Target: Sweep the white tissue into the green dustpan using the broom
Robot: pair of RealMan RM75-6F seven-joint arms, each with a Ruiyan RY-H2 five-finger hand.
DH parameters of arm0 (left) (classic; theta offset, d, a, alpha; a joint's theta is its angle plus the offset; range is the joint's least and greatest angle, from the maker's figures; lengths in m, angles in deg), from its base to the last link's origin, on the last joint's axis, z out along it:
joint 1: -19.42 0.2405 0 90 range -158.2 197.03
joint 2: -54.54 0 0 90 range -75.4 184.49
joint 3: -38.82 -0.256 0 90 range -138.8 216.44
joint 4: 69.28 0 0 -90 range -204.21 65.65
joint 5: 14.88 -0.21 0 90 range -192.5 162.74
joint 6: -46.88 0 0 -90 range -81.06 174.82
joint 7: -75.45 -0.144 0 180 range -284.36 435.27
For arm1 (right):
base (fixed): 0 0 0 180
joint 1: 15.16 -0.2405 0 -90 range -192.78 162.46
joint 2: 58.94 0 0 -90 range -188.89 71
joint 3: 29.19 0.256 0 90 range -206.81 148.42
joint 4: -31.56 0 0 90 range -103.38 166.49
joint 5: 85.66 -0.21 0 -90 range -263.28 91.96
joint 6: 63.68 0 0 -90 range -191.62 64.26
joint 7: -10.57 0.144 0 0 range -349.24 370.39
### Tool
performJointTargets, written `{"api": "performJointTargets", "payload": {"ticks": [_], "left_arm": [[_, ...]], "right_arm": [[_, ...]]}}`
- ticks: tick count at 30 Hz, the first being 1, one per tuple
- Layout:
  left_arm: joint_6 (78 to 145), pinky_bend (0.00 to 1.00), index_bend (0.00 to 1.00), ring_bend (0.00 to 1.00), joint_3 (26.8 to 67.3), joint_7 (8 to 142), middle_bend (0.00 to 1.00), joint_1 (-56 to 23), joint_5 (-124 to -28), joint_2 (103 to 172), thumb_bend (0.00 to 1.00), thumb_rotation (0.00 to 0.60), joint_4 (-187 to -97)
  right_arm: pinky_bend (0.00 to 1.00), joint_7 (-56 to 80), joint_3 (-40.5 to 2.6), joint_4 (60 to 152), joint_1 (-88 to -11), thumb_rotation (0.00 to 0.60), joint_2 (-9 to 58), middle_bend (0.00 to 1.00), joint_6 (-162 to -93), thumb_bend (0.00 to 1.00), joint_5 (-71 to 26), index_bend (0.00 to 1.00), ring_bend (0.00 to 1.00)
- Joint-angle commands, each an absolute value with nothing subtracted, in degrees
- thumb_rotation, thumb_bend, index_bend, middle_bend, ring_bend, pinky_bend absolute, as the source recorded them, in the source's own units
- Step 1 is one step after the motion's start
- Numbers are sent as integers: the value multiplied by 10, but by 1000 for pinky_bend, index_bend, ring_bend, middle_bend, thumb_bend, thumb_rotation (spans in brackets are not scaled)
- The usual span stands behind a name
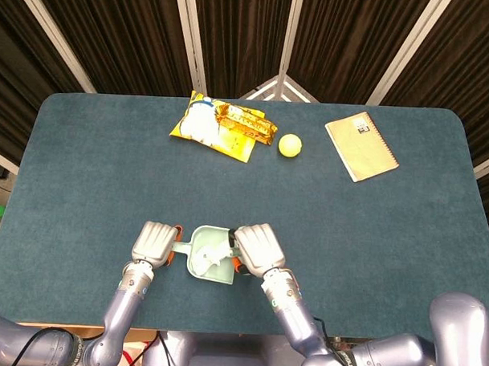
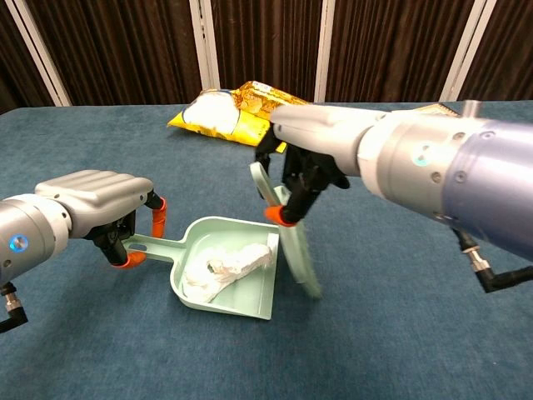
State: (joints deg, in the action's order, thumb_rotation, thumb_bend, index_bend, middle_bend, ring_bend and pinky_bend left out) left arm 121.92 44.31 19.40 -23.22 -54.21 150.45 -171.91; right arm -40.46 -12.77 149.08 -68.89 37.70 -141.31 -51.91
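- The left hand [image 2: 104, 204] grasps the handle of the green dustpan [image 2: 225, 267], its orange-tipped fingers [image 2: 156, 218] curled round the handle's end, and pins the pan flat on the counter [image 1: 371, 236].
- The dustpan's long axis runs from that handle on the left toward its open mouth on the right, facing the other hand.
- The white tissue [image 2: 229, 268] lies inside the pan, stretched from the back wall toward the mouth; by my judgement the sweep itself is done.
- The broom [image 2: 287, 242] stands just beside the pan's mouth, tilted, its head low against the open edge; whether it touches the rim is hard to tell from the chest view.
- The right hand [image 2: 304, 179] is clenched on the broom's upper part, directly above the mouth, so it is the nearer hand for any last push, which would go leftward along the pan's axis.
- Far across the counter lie a yellow snack bag [image 1: 218, 126], a small yellow ball [image 1: 289, 145] and a notebook [image 1: 361, 146], all well apart from the work.
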Motion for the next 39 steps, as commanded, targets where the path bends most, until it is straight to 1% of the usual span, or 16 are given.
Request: {"api": "performJointTargets", "payload": {"ticks": [1, 7, 13, 20, 30, 36, 38, 39], "left_arm": [[1219, 1000, 669, 1000, 443, 195, 1000, -232, -541, 1506, 647, 600, -1718], [1218, 1000, 669, 1000, 444, 198, 1000, -233, -541, 1509, 647, 600, -1712], [1218, 1000, 669, 1000, 446, 200, 1000, -234, -541, 1515, 647, 600, -1708], [1219, 1000, 669, 1000, 446, 199, 1000, -234, -541, 1517, 647, 600, -1707], [1223, 1000, 662, 1000, 445, 197, 1000, -234, -541, 1513, 647, 600, -1709], [1225, 1000, 656, 1000, 443, 194, 997, -234, -543, 1516, 646, 600, -1711], [1226, 1000, 636, 1000, 442, 193, 991, -234, -543, 1517, 622, 600, -1711], [1226, 1000, 603, 998, 441, 193, 985, -233, -543, 1517, 564, 600, -1711]], "right_arm": [[814, -397, -107, 1495, -699, 600, 390, 883, -1418, 406, -531, 766, 913], [815, -389, -78, 1506, -713, 600, 403, 883, -1426, 406, -545, 767, 914], [815, -390, -69, 1508, -722, 600, 400, 883, -1435, 407, -545, 766, 914], [814, -392, -80, 1490, -720, 600, 383, 883, -1442, 409, -530, 766, 914], [814, -383, -83, 1465, -708, 600, 346, 883, -1446, 410, -515, 766, 913], [815, -380, -96, 1448, -699, 600, 326, 883, -1443, 411, -503, 766, 913], [813, -379, -100, 1443, -696, 600, 321, 883, -1443, 410, -499, 766, 914], [814, -379, -104, 1440, -694, 600, 319, 883, -1442, 410, -496, 766, 914]]}}
